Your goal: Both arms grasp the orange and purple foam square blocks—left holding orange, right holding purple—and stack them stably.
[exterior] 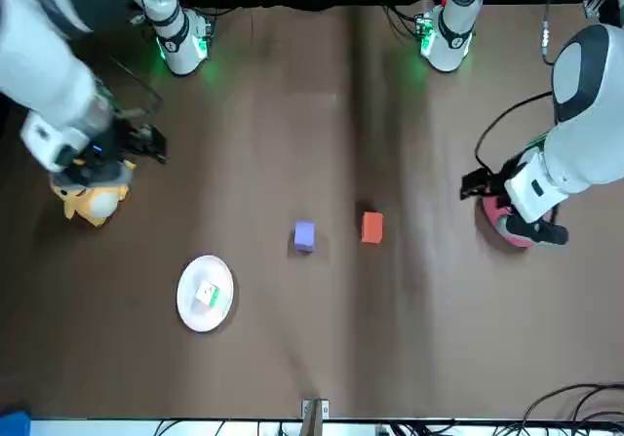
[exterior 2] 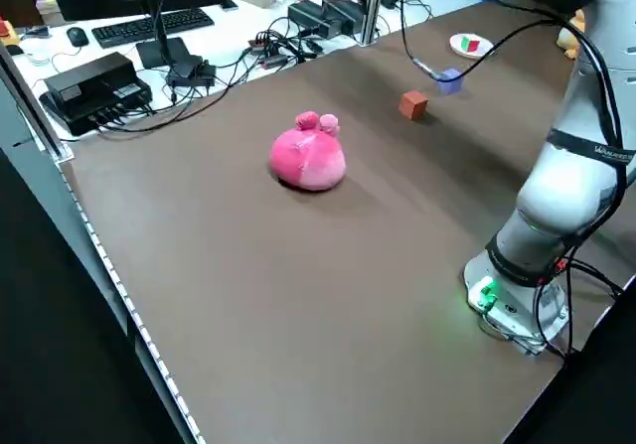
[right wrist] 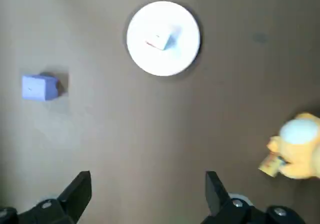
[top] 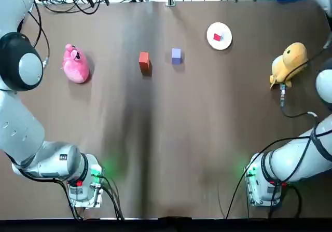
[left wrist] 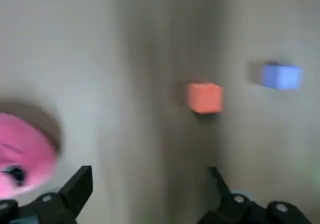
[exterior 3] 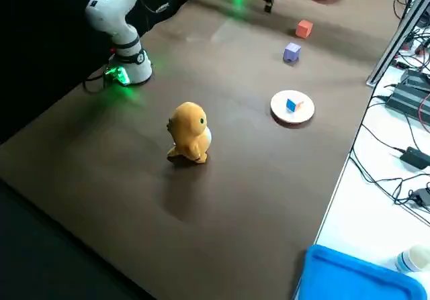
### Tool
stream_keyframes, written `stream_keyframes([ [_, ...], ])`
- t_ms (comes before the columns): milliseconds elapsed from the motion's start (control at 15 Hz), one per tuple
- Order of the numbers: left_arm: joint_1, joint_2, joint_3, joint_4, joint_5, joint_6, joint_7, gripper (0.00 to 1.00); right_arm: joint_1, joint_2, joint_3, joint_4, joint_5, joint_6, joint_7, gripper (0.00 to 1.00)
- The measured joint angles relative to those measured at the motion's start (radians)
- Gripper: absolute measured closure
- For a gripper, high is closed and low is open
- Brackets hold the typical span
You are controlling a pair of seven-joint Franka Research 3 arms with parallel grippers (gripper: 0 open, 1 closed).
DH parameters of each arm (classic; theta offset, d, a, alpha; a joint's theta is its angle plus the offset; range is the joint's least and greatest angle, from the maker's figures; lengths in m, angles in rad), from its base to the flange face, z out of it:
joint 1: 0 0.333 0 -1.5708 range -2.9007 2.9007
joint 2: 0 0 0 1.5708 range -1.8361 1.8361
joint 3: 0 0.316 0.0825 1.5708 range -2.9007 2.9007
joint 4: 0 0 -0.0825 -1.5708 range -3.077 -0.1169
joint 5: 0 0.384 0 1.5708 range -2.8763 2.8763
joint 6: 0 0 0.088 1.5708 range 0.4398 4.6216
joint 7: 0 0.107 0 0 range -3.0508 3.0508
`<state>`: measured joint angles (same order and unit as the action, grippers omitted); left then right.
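Near the middle of the desk point(top: 171, 138): orange block point(top: 144, 60), purple block point(top: 176, 55), close but apart.
Left pincer point(left wrist: 150, 194): open; centre over orange, descend straight.
Right pincer point(right wrist: 145, 194): open; approach purple likewise.

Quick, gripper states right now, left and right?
Left gripper: open, holding nothing, by the pink plush.
Right gripper: open, holding nothing, by the yellow plush.
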<state>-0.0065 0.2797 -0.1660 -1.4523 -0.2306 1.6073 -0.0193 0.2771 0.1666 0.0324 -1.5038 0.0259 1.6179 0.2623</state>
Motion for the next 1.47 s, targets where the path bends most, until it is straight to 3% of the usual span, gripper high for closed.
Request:
stream_keyframes([
  [267, 0.066, 0.034, 0.003, 0.001, -0.234, -0.073, 0.047, 0.0, 0.124, 0.12, 0.001, -0.003, 0.016, 0.131, 0.315, 0.0],
  [467, 0.103, 0.086, 0.004, 0.001, -0.355, -0.111, 0.133, 0.0, 0.162, 0.189, 0.0, -0.001, 0.029, 0.197, 0.575, 0.0],
  [667, 0.141, 0.171, 0.005, -0.002, -0.486, -0.141, 0.236, 0.0, 0.178, 0.236, 0.0, 0.001, 0.069, 0.238, 0.778, 0.0],
  [733, 0.178, 0.238, 0.005, -0.002, -0.554, -0.159, 0.313, 0.0, 0.188, 0.261, 0.0, 0.002, 0.078, 0.261, 0.89, 0.0],
  [1067, 0.211, 0.344, 0.003, 0.003, -0.627, -0.186, 0.683, 0.0, 0.237, 0.368, 0.0, 0.019, 0.078, 0.33, 1.173, 0.0],
  [1267, 0.206, 0.367, 0.001, 0.003, -0.672, -0.188, 1.024, 0.0, 0.271, 0.426, 0.0, 0.029, 0.078, 0.436, 1.426, 0.0],
  [1467, 0.201, 0.406, 0.001, 0.003, -0.741, -0.187, 1.252, 0.0, 0.311, 0.462, 0.0, 0.033, 0.077, 0.541, 1.66, 0.0],
])
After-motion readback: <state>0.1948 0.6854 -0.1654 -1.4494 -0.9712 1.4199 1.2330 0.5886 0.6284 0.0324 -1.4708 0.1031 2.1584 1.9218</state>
